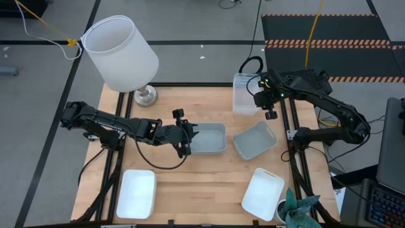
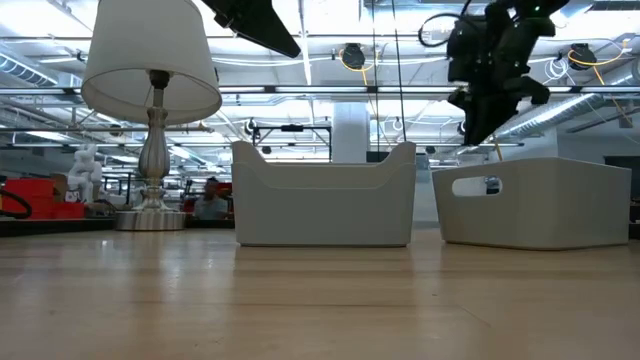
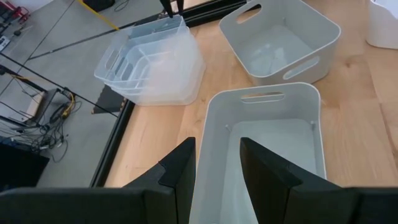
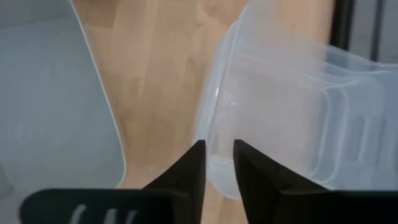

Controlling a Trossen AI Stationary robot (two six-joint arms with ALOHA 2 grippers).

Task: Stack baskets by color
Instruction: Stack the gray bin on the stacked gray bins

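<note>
Two grey-blue baskets rest on their bottoms mid-table, side by side. A stack of clear baskets stands at the far right. Two white baskets lie near the front edge. My left gripper hovers open above the left end of the left grey-blue basket, clear of it, and shows high above that basket in the low view. My right gripper hangs over the near corner of the clear stack, its fingers a little apart. My right gripper points steeply down at the rim of the top clear basket, with a narrow gap between its fingers. I cannot tell whether a finger touches the rim. The stack stands on the table.
A lamp with a big white shade stands at the far left corner. A cup holding a teal thing sits at the near right corner. Bare wood lies between the two white baskets and on the near side of my left arm.
</note>
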